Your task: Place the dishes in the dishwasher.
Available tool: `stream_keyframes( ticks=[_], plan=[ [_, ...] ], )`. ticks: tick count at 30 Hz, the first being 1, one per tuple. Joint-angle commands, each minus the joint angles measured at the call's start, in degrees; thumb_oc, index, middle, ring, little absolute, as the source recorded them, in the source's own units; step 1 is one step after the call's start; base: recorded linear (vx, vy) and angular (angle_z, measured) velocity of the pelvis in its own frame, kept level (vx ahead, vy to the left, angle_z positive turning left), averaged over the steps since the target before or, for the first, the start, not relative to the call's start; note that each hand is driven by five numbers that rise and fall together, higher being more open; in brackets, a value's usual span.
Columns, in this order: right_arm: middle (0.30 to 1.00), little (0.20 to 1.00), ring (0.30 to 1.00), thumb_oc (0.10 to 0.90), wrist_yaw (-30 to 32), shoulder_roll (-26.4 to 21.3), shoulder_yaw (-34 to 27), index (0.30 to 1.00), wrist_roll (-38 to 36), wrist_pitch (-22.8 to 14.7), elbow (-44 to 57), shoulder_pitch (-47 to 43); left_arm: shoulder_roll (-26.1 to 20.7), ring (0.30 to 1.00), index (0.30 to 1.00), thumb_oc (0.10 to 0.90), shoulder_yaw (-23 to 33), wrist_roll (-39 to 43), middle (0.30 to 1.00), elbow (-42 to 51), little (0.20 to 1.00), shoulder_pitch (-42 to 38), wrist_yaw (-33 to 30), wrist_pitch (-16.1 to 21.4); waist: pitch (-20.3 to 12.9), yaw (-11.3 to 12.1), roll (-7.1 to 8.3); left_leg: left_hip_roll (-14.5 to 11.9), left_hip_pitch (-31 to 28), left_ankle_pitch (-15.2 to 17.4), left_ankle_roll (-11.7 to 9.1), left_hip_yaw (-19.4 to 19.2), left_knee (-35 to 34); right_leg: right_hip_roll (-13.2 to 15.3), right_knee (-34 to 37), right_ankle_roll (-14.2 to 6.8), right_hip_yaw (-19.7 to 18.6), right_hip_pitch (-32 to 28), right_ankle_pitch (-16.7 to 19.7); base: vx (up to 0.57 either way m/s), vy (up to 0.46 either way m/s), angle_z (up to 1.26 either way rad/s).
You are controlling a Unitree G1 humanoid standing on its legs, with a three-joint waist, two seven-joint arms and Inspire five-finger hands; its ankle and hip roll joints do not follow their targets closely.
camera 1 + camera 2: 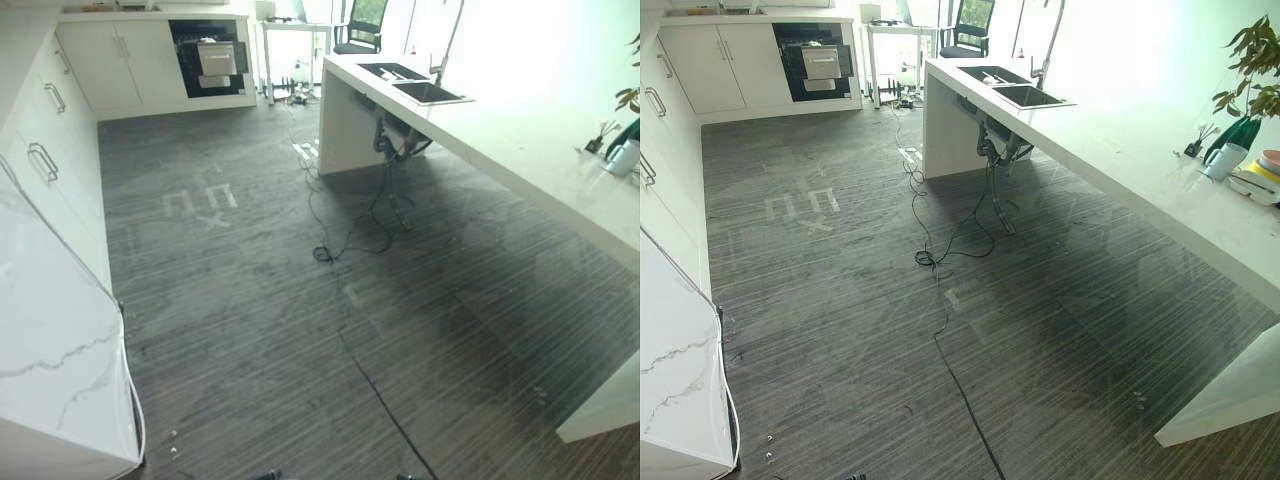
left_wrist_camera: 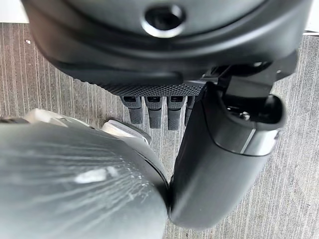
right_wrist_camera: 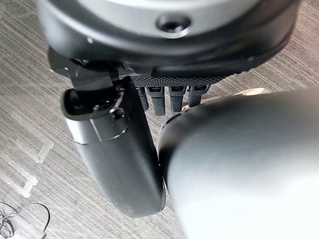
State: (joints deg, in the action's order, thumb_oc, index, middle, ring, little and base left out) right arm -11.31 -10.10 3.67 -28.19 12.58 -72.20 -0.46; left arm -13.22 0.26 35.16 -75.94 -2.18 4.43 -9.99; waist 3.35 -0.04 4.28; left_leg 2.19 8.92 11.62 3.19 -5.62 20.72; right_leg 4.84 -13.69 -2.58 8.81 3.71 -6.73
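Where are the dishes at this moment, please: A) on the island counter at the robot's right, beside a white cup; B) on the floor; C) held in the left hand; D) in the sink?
A: the stacked dishes rest on the island counter next to the white cup, while the left hand and right hand hang with straight fingers and hold nothing.

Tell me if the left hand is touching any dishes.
Apart. The left wrist view shows the left hand hanging open over bare floor, holding nothing; the right eye view shows the dishes up on the counter.
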Motion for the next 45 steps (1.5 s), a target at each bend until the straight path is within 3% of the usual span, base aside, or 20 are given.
stream_keyframes(
  ticks=[1,28,32,35,37,39,40,45],
  plan=[
    [0.900,0.900,0.900,0.800,-2.29,-1.00,1.41,0.900,1.19,1.01,-0.71,0.48,2.30,0.900,0.900,0.800,-1.64,-1.45,0.900,-2.11,0.900,0.86,0.48,-1.91,-1.68,-0.92,-1.96,-4.01,-3.78,1.26,-4.44,-3.94,-3.53,1.48,-3.49,-4.34,2.10,2.14,-1.15,0.00,0.000,0.00],
    [0.900,0.900,0.900,0.800,-0.37,-1.24,3.12,0.900,3.90,0.71,-0.01,0.02,2.18,0.900,0.900,0.800,-1.33,-1.53,0.900,-1.78,0.900,0.64,-0.15,-0.59,-1.28,-0.74,-1.99,-4.25,-4.07,1.33,-4.57,-3.79,-3.53,1.16,-3.49,-4.01,2.30,1.84,-1.50,0.00,-0.001,0.00],
    [0.900,0.900,0.900,0.800,3.71,-3.02,4.87,0.900,7.06,-2.17,4.25,-1.81,1.60,0.900,0.900,0.800,-1.47,2.19,0.900,1.22,0.900,-0.52,-0.52,4.39,-1.10,-0.43,-2.19,-4.39,-4.46,1.29,-4.67,-3.78,-3.53,1.28,-3.49,-3.83,2.76,1.27,-1.58,0.06,-0.021,0.02],
    [0.900,0.900,0.900,0.800,8.68,-4.75,6.30,0.900,3.30,-4.33,12.86,-3.91,1.40,0.900,0.900,0.800,-2.99,2.43,0.900,6.83,0.900,-1.80,-1.96,9.67,-0.84,-0.24,-2.38,-4.49,-4.42,1.08,-4.72,-3.53,-3.53,1.18,-3.49,-3.46,2.85,1.20,-1.64,0.02,-0.041,0.02],
    [0.900,0.900,0.900,0.800,10.05,-5.20,6.24,0.900,2.79,-5.96,15.25,-4.19,1.32,0.900,0.900,0.800,-3.03,3.58,0.900,9.43,0.900,-2.03,-2.35,10.56,-0.79,-0.21,-2.45,-4.51,-4.41,1.04,-4.74,-3.47,-3.53,1.11,-3.49,-3.38,2.90,1.18,-1.70,0.02,-0.046,0.02],
    [0.900,0.900,0.900,0.800,13.22,-7.17,4.68,0.900,1.42,-9.17,24.58,-3.69,0.41,0.900,0.900,0.800,-2.10,5.11,0.900,18.44,0.900,-1.35,-4.18,12.68,-0.71,-0.27,-2.69,-4.59,-4.59,0.94,-4.98,-3.38,-3.53,0.90,-3.49,-3.19,3.14,0.96,-1.83,0.06,-0.114,0.10],
    [0.900,0.900,0.900,0.800,15.77,-8.14,4.11,0.900,4.14,-10.59,29.98,-2.71,0.13,0.900,0.900,0.800,-1.34,4.79,0.900,22.26,0.900,-0.47,-4.81,14.03,-0.55,-0.50,-2.74,-4.70,-4.77,0.94,-5.06,-3.57,-3.53,0.68,-3.49,-3.03,3.19,0.89,-1.93,0.06,-0.120,0.13],
    [0.900,0.900,0.900,0.800,18.30,-9.94,1.86,0.900,8.73,-10.07,41.05,0.34,0.14,0.900,0.900,0.800,0.82,4.72,0.900,28.29,0.900,2.46,-5.33,15.79,0.11,-1.14,-2.78,-4.72,-5.60,0.92,-5.11,-3.63,-3.53,-0.17,-3.49,-2.53,2.64,0.63,-2.09,0.05,-0.084,0.06]
  ],
)
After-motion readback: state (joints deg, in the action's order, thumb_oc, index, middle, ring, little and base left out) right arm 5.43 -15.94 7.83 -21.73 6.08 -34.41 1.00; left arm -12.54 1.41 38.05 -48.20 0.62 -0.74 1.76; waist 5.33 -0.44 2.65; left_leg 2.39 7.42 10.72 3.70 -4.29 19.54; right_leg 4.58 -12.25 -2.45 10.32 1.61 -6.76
